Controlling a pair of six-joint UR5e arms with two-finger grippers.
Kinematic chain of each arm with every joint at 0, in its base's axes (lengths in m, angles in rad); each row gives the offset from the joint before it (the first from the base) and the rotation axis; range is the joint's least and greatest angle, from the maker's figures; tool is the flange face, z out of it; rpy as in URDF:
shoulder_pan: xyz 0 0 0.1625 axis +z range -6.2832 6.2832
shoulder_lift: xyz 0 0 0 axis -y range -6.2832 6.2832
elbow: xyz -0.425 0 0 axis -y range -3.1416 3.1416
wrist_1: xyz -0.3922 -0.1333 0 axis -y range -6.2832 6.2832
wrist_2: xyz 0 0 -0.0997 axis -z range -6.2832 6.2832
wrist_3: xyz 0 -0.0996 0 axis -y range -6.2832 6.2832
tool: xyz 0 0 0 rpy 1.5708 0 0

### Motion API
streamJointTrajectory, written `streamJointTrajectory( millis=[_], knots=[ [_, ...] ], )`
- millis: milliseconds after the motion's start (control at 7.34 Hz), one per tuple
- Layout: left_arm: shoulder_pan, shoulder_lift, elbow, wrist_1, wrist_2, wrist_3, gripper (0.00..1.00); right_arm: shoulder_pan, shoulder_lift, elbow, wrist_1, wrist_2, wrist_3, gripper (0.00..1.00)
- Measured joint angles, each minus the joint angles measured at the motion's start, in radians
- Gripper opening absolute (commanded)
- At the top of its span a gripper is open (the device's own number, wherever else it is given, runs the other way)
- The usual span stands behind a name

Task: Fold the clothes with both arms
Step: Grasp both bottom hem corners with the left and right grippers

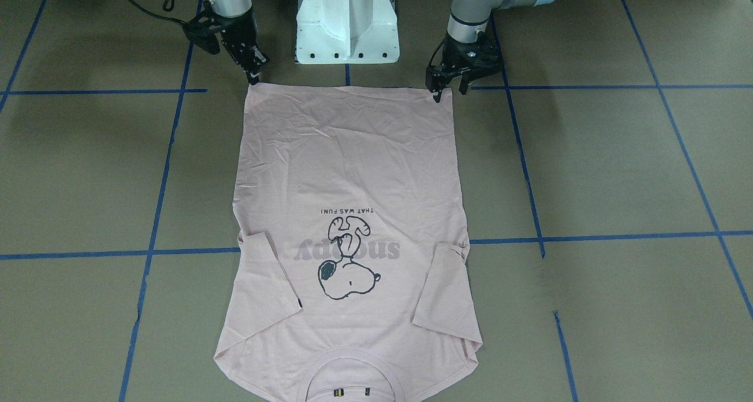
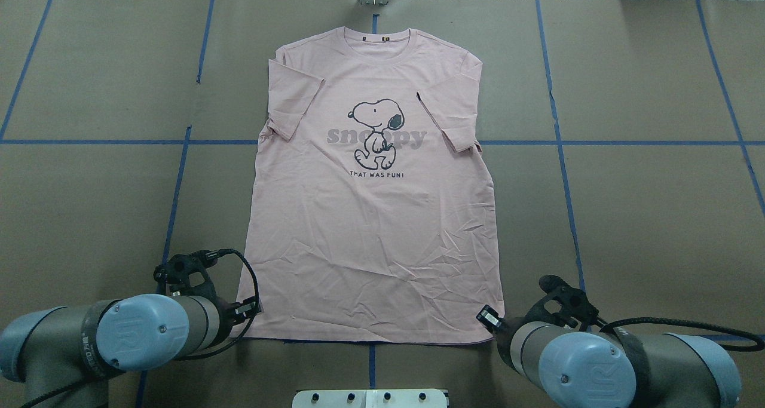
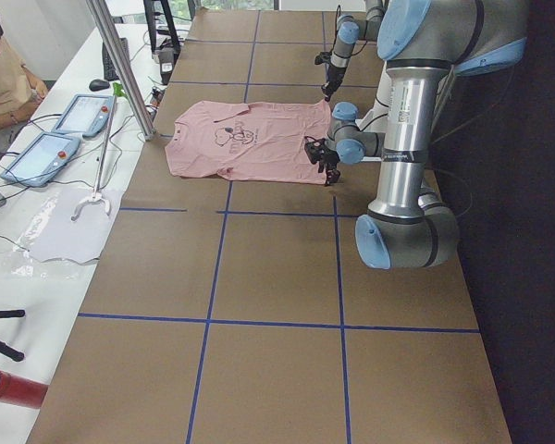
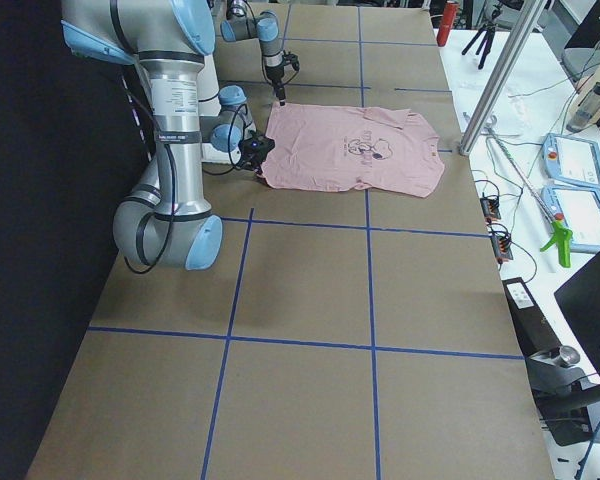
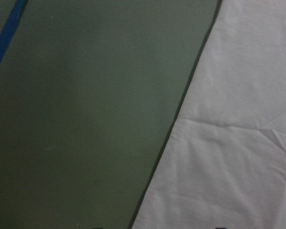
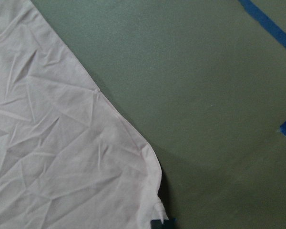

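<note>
Overhead view looks down from behind the robot base (image 1: pixel 347 25); front view faces it across the table (image 1: pixel 588 155). Side views look along the table from each end; wrist views sit close over the hem of the T-shirt (image 2: pixel 370 229), shared by all

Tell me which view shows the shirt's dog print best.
Overhead exterior: the dog print is upright, unobstructed, lettering readable. Front-facing shows it upside down; side views show it tiny; wrist views catch only plain shirt edge.
</note>
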Motion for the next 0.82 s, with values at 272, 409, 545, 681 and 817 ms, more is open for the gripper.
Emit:
streamJointTrajectory(
  millis=[272,409,545,681,817],
  knots=[
    [0.020,0.002,0.002,0.005,-0.001,-0.020,0.52,-0.001,0.001,0.000,0.000,0.000,0.000,0.00],
    [0.027,0.003,0.002,0.006,0.000,-0.028,0.50,-0.001,0.001,0.000,0.000,0.000,0.000,0.00],
    [0.031,0.004,0.002,0.007,0.000,-0.031,0.49,-0.001,0.001,0.000,-0.001,0.000,0.000,0.00],
    [0.034,0.005,0.001,0.007,0.000,-0.033,0.47,-0.001,0.001,0.000,-0.001,0.000,0.000,0.00],
    [0.038,0.005,0.001,0.007,0.000,-0.034,0.41,-0.001,0.001,0.000,0.000,0.000,0.000,0.00]
  ],
)
